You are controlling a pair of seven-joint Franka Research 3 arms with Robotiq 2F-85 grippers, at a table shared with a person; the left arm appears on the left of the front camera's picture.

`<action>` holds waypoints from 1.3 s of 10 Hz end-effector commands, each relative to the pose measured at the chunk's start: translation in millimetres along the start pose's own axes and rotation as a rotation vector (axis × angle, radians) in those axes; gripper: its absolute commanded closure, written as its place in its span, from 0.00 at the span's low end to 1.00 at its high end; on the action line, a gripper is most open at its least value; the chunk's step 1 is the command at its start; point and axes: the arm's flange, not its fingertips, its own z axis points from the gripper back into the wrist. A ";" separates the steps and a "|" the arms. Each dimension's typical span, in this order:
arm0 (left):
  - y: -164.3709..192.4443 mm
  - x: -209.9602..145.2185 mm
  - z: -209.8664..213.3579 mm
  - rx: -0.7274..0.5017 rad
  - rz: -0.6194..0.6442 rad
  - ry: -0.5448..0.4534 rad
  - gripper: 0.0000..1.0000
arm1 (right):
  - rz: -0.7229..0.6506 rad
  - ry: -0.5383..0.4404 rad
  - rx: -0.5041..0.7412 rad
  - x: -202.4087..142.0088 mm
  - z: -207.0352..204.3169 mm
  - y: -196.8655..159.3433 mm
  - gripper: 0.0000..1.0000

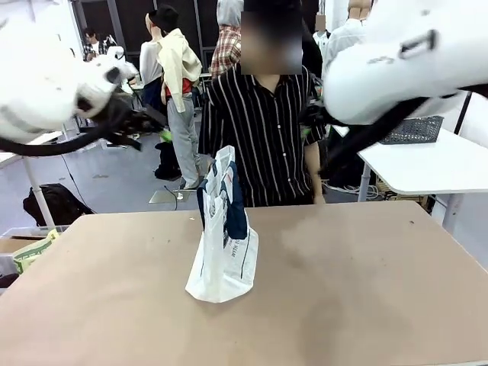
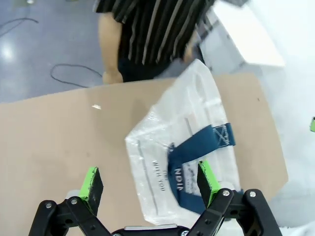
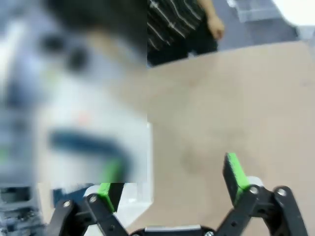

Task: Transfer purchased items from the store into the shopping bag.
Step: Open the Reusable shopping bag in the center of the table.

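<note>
as left hand (image 2: 147,178) hangs open left of shopping bag (image 2: 193,112), right hand (image 3: 170,173) open

One shopping bag (image 1: 223,259), one person (image 1: 263,130) — two tools (image 2: 149,178) (image 3: 172,176).

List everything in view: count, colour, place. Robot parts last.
shopping bag: 1, translucent white with navy handles, standing mid-table
table: 1, brown, in the foreground
side table: 1, white, far right
basket: 1, dark lattice, on the side table
black bag: 1, black, on the floor beyond the table's left end
person: 1, dark striped shirt, at the far side of the table
left gripper: 1, black with green pads, open, left of the shopping bag
right gripper: 1, black with green pads, open, above the table
</note>
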 end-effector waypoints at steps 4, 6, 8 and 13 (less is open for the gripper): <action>-15.7 8.3 -24.6 -0.031 -0.015 0.044 0.00 | -0.048 0.059 0.043 4.2 -21.5 23.3 0.00; -36.9 12.8 -65.6 -0.045 -0.052 0.106 0.00 | -0.074 0.160 0.074 10.6 -54.8 57.5 0.00; -45.9 18.9 -86.0 -0.036 -0.046 0.146 0.00 | -0.071 0.279 0.094 -1.5 -79.1 94.2 0.00; -52.8 19.7 -100.4 -0.051 -0.040 0.213 0.00 | -0.057 0.409 0.114 -39.6 -109.4 136.5 0.00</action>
